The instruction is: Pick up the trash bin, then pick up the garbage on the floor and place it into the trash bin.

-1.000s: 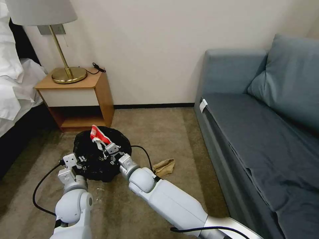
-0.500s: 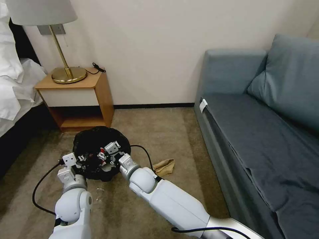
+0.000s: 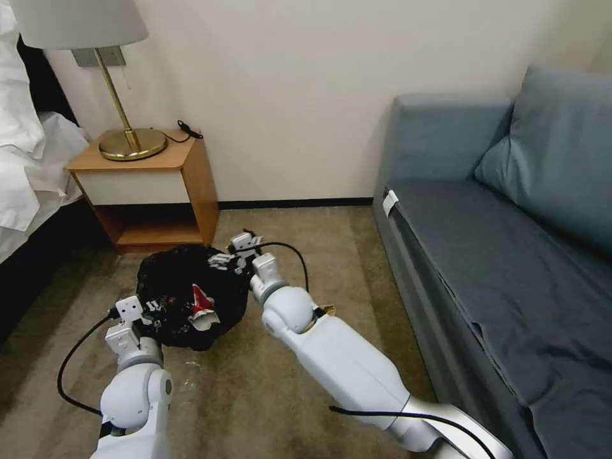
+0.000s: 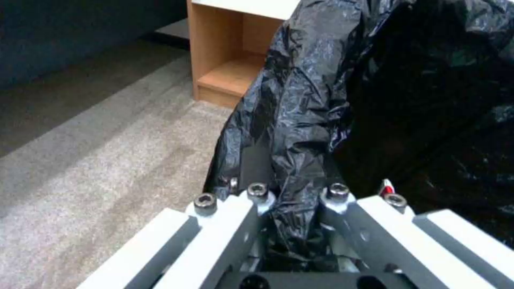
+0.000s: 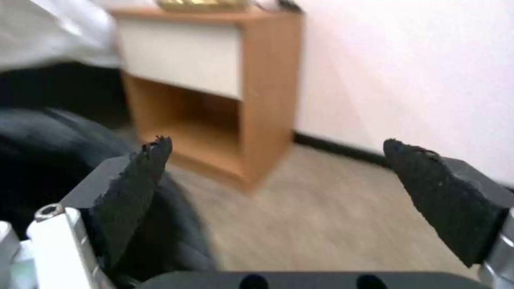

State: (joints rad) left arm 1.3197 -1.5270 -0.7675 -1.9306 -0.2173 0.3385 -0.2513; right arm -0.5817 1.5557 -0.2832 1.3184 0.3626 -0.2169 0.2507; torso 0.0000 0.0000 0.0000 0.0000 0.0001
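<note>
The trash bin (image 3: 185, 299) sits on the beige carpet (image 3: 319, 236) in front of the wooden nightstand (image 3: 153, 191), its crinkly black bag spread wide over the rim. The left gripper (image 3: 148, 312) is at the bin's near-left edge, and the left wrist view settles it: the fingers (image 4: 257, 200) are clenched on a fold of the black bag (image 4: 300, 132), plastic bunched right between them. Inside the bin lies the red-and-white packet (image 3: 203, 303), resting on the liner near the middle, free of both grippers.

The right gripper (image 3: 234, 252) hangs just past the bin's far-right rim, above the carpet between bin and wall. Its black pads (image 5: 134, 180) stand wide apart in the right wrist view, nothing between them but carpet and the nightstand (image 5: 214, 100) beyond, so it is released and empty. That view is smeared, so how close the pads sit to the bag is hard to call.

A sliver of crumpled tan paper (image 3: 326, 311) peeks out on the floor beside the right arm's elbow joint, mostly hidden by the arm. A brass lamp (image 3: 131, 143) stands on the nightstand, white bedding (image 3: 32, 166) lies at the left, and the blue-grey sofa (image 3: 510, 255) runs along the right.
</note>
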